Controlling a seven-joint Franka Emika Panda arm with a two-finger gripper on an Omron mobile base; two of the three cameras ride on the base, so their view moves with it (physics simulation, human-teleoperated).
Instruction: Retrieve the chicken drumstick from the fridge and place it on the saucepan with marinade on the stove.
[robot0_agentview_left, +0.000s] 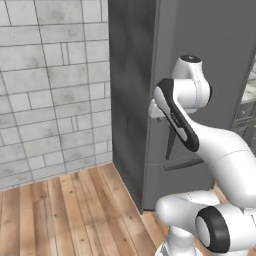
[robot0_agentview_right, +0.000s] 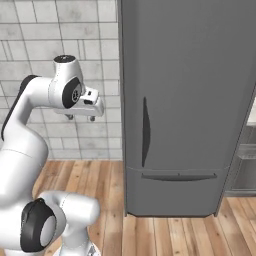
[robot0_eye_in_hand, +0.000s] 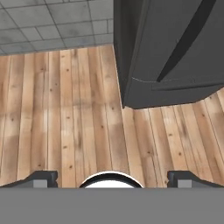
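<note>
Dark and small, my two fingertips sit far apart at the bottom of the hand view, so my two-finger gripper is spread wide with nothing between the jaws. It hangs in the air, pointing down at the light brown wooden plank floor, left of the tall dark grey metallic fridge and apart from it. The fridge door is closed; its long dark vertical handle runs down the front, above the closed lower drawer. Behind my hand stands a wall of pale grey tiles. The chicken drumstick I cannot see from here.
</note>
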